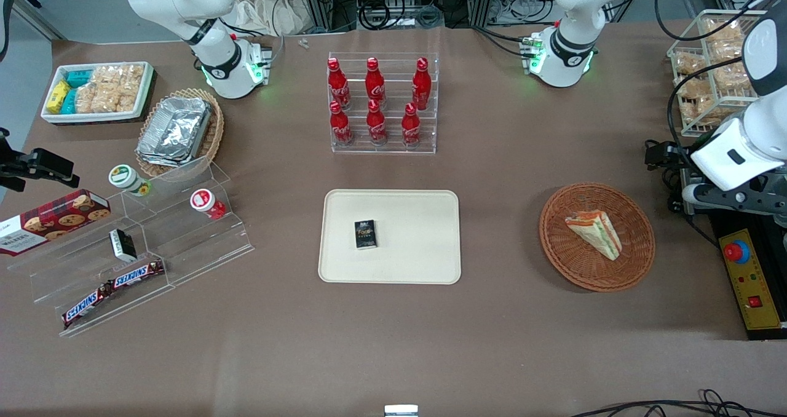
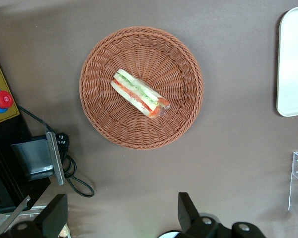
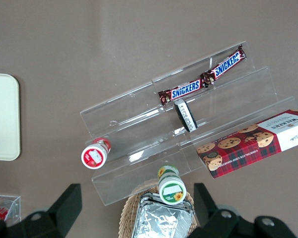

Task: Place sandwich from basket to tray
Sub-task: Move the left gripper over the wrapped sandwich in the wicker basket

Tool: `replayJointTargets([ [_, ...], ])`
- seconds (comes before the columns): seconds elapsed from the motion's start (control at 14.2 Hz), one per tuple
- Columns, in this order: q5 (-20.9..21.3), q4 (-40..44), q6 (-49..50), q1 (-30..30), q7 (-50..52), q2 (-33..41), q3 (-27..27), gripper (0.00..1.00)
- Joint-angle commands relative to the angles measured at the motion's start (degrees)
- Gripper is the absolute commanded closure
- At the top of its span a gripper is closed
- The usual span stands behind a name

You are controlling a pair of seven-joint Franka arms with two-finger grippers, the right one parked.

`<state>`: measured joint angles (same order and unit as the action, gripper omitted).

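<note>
Left arm raised, pincer (image 2: 121,218) spread wide, holding nothing.

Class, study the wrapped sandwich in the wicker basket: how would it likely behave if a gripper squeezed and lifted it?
The sandwich looks like soft bread, so it would probably squash. Its clear wrap may be slippery. Lying flat in the basket, it seems unlikely to roll. The gripper hangs above the table, jaws open.
</note>
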<state>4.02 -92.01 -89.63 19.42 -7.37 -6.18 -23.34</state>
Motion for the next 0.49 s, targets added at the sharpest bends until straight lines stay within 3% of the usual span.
replayJointTargets([
  [0.0,0.29,-1.33,-0.63,-0.08,-0.72,1.25,0.22,0.00],
  [0.14,0.29,-1.25,-0.54,0.01,-0.20,0.03,0.22,0.00],
  [0.28,0.20,-2.73,-0.89,0.27,9.41,-1.12,0.31,0.00],
  [0.42,0.02,-9.47,-6.91,0.71,14.65,1.24,0.66,0.00],
])
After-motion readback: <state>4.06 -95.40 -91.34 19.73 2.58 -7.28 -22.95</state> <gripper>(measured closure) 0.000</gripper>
